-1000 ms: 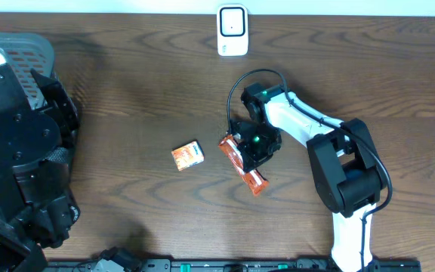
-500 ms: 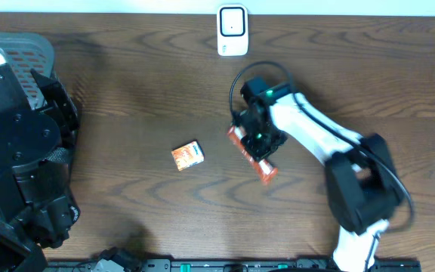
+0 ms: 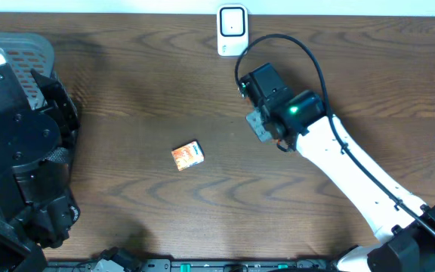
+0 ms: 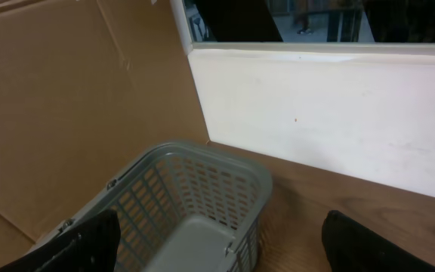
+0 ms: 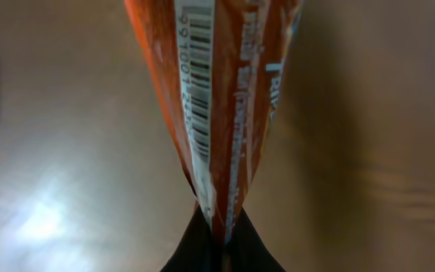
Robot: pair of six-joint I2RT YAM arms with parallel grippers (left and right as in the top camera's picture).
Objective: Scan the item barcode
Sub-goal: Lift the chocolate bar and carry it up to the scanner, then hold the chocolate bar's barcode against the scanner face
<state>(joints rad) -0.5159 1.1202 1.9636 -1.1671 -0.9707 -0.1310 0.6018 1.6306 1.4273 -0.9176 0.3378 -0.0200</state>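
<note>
Orange packet [image 5: 217, 98] clamped in right tool [image 5: 217, 253] over open tabletop [image 3: 127, 98], scanner [image 3: 232, 30] at far edge

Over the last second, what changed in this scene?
The right gripper, still shut on the orange packet, carried it across the table toward the white scanner, with the elbow swinging out to the lower right. The small orange box, the scanner and the left arm stayed put.

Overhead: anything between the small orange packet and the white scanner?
Nothing. In the overhead view only bare wooden table lies between the small orange packet and the white scanner.
</note>
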